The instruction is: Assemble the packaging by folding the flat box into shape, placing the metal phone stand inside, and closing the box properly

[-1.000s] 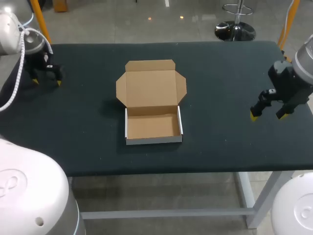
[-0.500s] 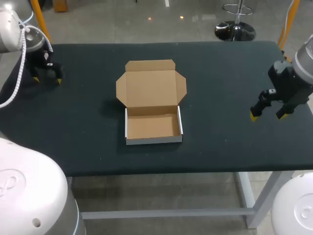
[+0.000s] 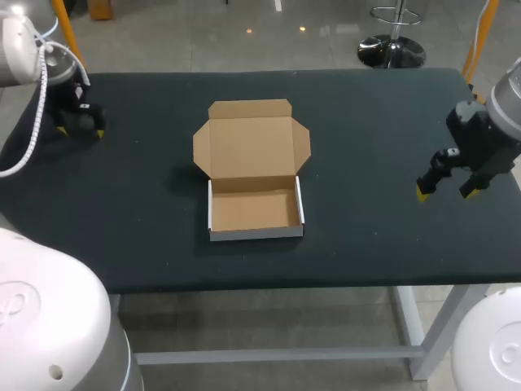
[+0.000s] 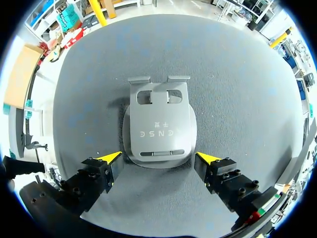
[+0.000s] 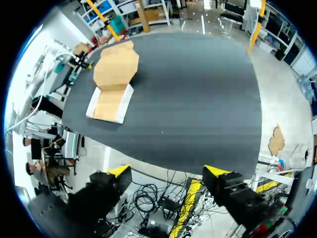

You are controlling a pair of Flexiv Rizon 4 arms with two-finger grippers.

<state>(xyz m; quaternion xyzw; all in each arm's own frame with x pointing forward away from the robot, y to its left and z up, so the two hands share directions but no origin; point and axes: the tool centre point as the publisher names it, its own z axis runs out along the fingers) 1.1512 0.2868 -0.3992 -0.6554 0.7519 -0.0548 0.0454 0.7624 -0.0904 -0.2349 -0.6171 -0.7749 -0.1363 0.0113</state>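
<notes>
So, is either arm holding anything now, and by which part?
Nothing is held. Both jaws are open; the phone stand lies between the left jaws, not gripped.

A dark cloth-covered table (image 3: 366,122) holds an open brown cardboard box (image 3: 252,167) near its middle. A grey metal phone stand (image 4: 158,126) rests on the cloth.

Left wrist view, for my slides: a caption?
Open left gripper above the grey metal phone stand on the dark table.
</notes>
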